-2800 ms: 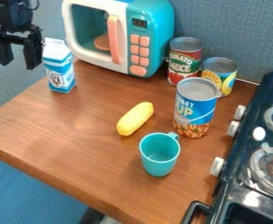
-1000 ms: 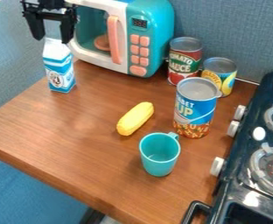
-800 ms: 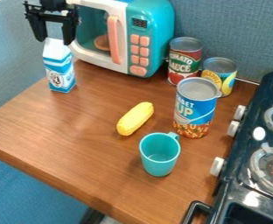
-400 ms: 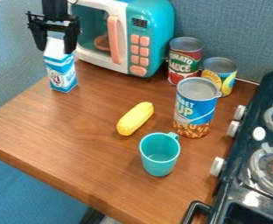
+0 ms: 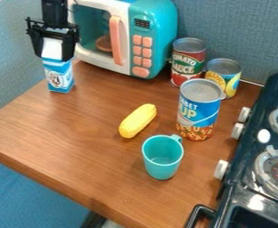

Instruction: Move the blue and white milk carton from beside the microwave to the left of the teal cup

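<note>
1. Tool (image 5: 52, 55) hangs clenched, its 2 fingers closed on the blue-and-white carton's (image 5: 59, 75) top.
2. Carton stands on the counter (image 5: 76, 138), near the toy microwave (image 5: 155, 38).

just one fixed cam here, sits above wood counter (image 5: 100, 151), looks down at slant toward toy microwave (image 5: 154, 26), close enough for counter plus part of stove (image 5: 254, 178)

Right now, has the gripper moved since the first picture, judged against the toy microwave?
Yes. The gripper has moved rightward in the view, closer to the toy microwave, and is now at the carton's top.
</note>
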Action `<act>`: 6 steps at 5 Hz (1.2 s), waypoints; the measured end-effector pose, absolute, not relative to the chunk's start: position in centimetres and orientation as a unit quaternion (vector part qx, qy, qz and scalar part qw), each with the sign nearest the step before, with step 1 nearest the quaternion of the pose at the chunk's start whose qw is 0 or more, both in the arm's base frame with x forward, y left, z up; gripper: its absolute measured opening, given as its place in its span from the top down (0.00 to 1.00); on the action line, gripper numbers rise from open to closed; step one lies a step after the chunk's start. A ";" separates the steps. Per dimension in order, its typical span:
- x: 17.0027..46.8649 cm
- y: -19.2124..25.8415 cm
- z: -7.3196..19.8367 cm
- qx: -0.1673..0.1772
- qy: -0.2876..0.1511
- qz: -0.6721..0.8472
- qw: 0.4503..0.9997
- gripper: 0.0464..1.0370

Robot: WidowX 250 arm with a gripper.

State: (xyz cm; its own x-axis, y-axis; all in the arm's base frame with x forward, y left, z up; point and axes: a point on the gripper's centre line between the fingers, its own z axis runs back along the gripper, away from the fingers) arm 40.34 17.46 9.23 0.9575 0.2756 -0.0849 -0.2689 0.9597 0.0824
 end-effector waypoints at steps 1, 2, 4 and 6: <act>40.3 17.4 9.1 0.034 0.047 0.133 0.989 0.17; 39.8 16.6 9.2 0.015 0.041 0.121 0.992 0.17; 35.6 15.0 13.9 -0.008 -0.036 0.087 0.996 0.17; 28.8 13.2 13.5 0.012 0.013 0.025 1.000 0.17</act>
State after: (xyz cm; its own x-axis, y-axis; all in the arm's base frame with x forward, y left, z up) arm 28.82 13.19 13.53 0.9984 0.0507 -0.0259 -0.0501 0.9984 0.0254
